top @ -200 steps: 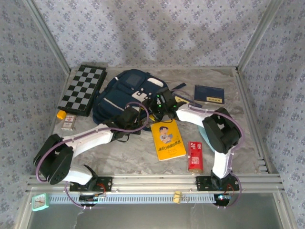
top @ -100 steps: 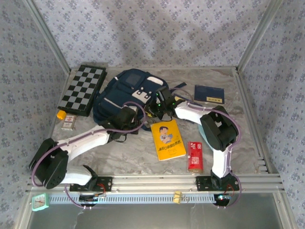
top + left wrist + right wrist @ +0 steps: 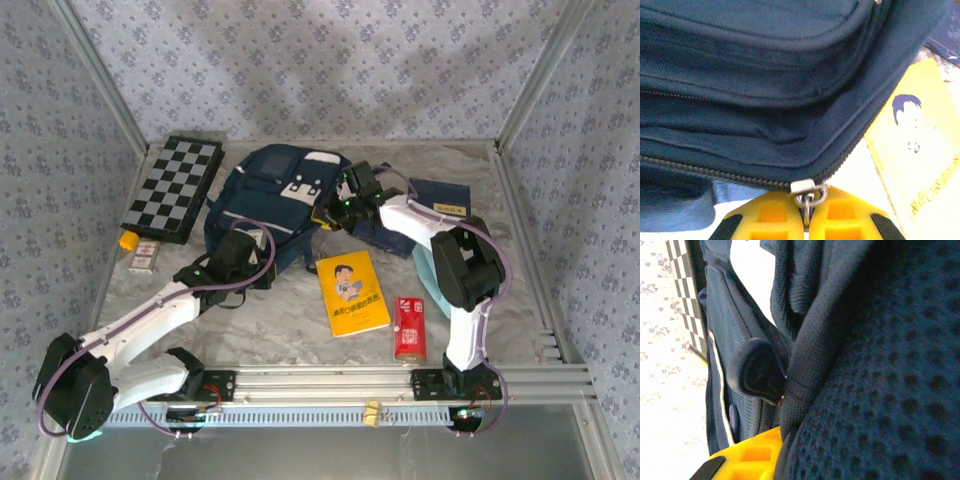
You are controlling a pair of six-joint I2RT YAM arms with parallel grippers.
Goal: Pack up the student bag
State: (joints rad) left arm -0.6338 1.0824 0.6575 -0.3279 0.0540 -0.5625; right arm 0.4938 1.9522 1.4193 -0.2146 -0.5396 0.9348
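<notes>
My left gripper (image 3: 807,216) had its two yellow fingers (image 3: 771,220) pressed together on the small metal zipper pull (image 3: 808,200) of the student bag (image 3: 272,190), a large navy blue fabric backpack with white patches near its top. The pull hung from a silver slider (image 3: 803,186) at a bend in the dark zipper track (image 3: 710,170), and above the track the navy cloth lay in long folds. In the overhead view that arm reached from the near left corner to the bag's near edge. My right gripper (image 3: 333,213) was at the bag's right side. In its own wrist view one yellow finger (image 3: 747,460) sat against a fold of padded navy mesh (image 3: 875,390). The mesh covered the other finger, so I could not tell whether that gripper was clamped or apart. A thin white stripe (image 3: 720,390) ran down the bag's side there. The bag itself lay on the grey marbled table (image 3: 280,325), toward the far middle. A folding black-and-white chequered board (image 3: 175,187) lay just beside the bag on the left. A flat navy blue booklet with a pale label (image 3: 443,198) lay on the right, beyond my right arm. A thin yellow booklet with a cartoon figure on its cover (image 3: 352,292) was near the bag's front edge, between my two arms, and a flat red packet (image 3: 409,328) lay just beside its right corner. A small orange object (image 3: 126,240) and a small white and red card (image 3: 146,256) sat off the board's near left corner.
</notes>
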